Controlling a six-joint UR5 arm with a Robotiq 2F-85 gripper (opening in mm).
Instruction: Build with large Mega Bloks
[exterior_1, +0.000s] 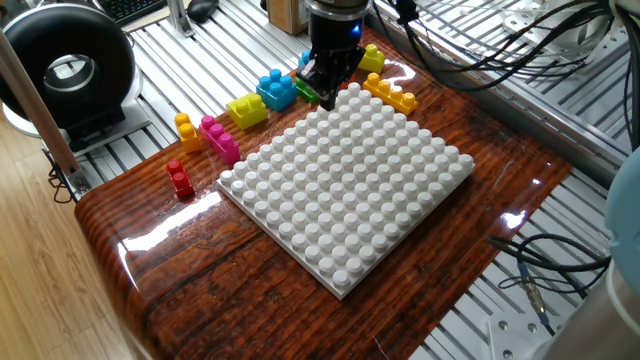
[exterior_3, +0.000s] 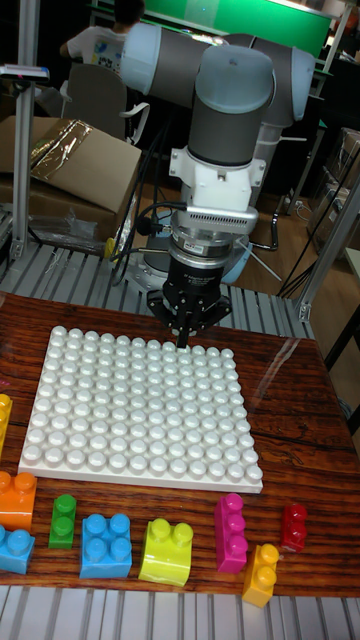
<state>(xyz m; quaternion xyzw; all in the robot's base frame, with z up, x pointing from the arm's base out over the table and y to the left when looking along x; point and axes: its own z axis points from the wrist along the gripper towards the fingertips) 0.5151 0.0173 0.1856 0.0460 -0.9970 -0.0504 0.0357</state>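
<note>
The large Mega Bloks lie loose along one edge of the white studded plate (exterior_1: 350, 185) (exterior_3: 140, 405): red (exterior_1: 180, 178) (exterior_3: 294, 526), pink (exterior_1: 220, 138) (exterior_3: 230, 532), small orange (exterior_1: 186, 130) (exterior_3: 260, 573), yellow (exterior_1: 247, 109) (exterior_3: 167, 550), blue (exterior_1: 277, 88) (exterior_3: 106, 545) and green (exterior_1: 303, 89) (exterior_3: 63, 520). A long orange brick (exterior_1: 390, 93) and another yellow one (exterior_1: 372, 58) lie by the adjoining edge. My gripper (exterior_1: 325, 88) (exterior_3: 187, 338) hangs above the plate. Its fingers meet at the tips with nothing between them. No brick stands on the plate.
A black round device (exterior_1: 68, 72) stands at the far left on the slatted metal bench. Cables (exterior_1: 545, 265) trail at the right. The wooden board (exterior_1: 170, 270) ends close to the plate. The grey robot arm (exterior_3: 232, 110) rises behind the plate.
</note>
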